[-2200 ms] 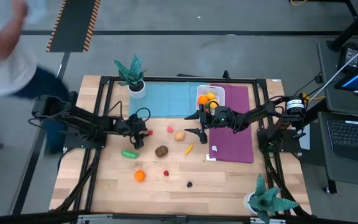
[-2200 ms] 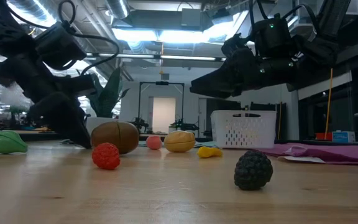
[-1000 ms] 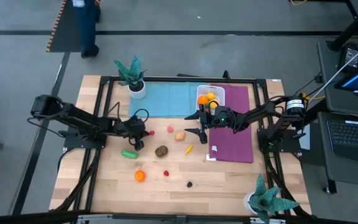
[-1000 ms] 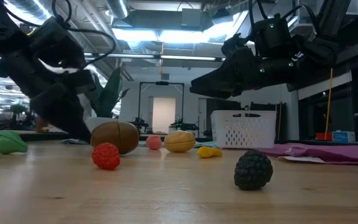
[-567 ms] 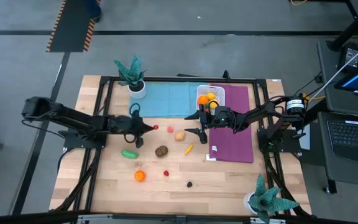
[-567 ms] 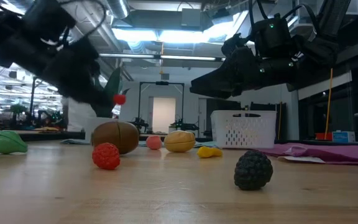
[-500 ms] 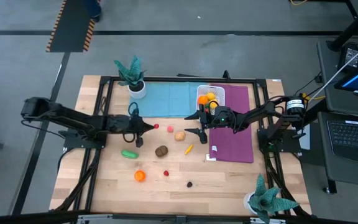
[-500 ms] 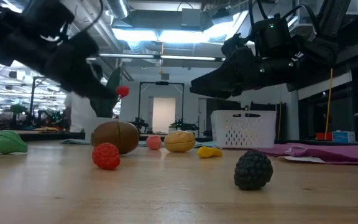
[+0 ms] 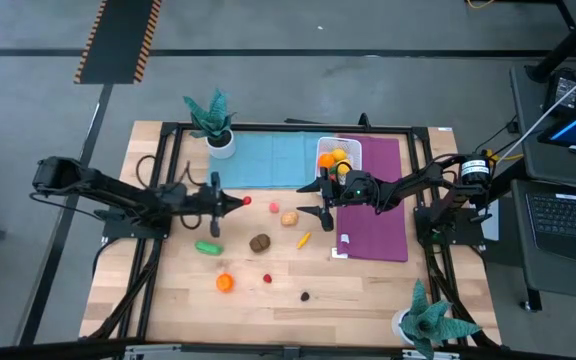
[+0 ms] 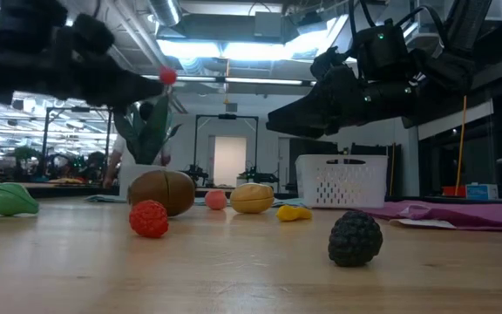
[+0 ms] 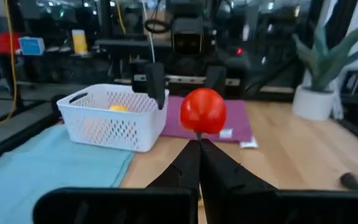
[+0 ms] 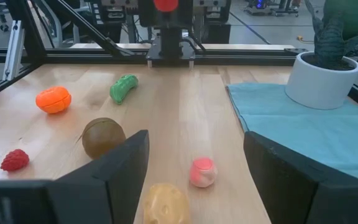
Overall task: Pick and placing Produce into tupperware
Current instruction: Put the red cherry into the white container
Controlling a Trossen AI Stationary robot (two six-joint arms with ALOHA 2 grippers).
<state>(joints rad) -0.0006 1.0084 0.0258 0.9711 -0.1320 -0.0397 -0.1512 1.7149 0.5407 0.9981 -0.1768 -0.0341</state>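
My left gripper (image 9: 238,201) is clamped on a small red piece of produce (image 11: 203,111), pinched at the fingertips and carried clear above the table (image 9: 368,300) so it passes over the loose pieces. The tupperware (image 9: 339,155) sits near the table's far edge, by the purple mat (image 9: 378,225), already holding orange and yellow pieces. My right gripper (image 9: 318,198) hangs just beside it, fingers apart and empty, I judge waiting.
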